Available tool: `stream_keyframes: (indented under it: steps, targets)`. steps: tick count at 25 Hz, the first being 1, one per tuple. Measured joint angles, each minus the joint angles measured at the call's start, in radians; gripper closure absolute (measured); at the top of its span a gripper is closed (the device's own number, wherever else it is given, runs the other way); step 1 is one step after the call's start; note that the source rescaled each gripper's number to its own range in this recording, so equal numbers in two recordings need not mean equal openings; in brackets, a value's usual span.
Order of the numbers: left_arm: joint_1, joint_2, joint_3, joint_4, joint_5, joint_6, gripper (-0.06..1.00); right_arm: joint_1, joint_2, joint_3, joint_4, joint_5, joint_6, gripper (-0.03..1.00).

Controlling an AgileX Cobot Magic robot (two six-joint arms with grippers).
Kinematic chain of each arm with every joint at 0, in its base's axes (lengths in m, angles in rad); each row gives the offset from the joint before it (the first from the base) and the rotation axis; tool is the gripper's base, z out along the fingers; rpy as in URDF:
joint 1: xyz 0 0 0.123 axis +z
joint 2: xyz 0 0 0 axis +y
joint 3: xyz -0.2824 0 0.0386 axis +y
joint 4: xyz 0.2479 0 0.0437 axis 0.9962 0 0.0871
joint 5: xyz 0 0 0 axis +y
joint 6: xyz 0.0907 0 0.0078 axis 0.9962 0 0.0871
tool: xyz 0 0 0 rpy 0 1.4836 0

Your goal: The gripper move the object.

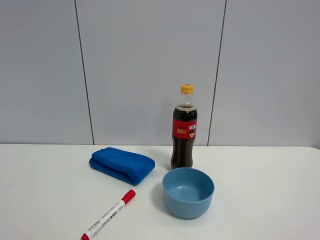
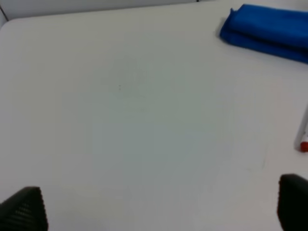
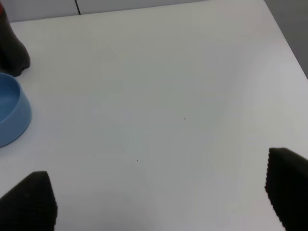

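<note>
White bench holds the upright bottle behind the bowl, so we, both grippers' fingers wide and empty, should grip below its label.

Bottle: clear glossy plastic, paper-like red label. Bowl: smooth matt plastic. Cloth: soft, fuzzy blue fabric. Marker: smooth plastic. Table: smooth matt white. Left gripper and right gripper fingertips: ribbed matt black.
</note>
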Motion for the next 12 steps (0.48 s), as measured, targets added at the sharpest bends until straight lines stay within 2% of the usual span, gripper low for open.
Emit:
stream_keyframes:
  steps: [12]
  targets:
    - [0.0,0.0,0.0,0.0,0.0,0.0,0.02,0.0,0.0,0.0,0.0,0.0,0.0,-0.03]
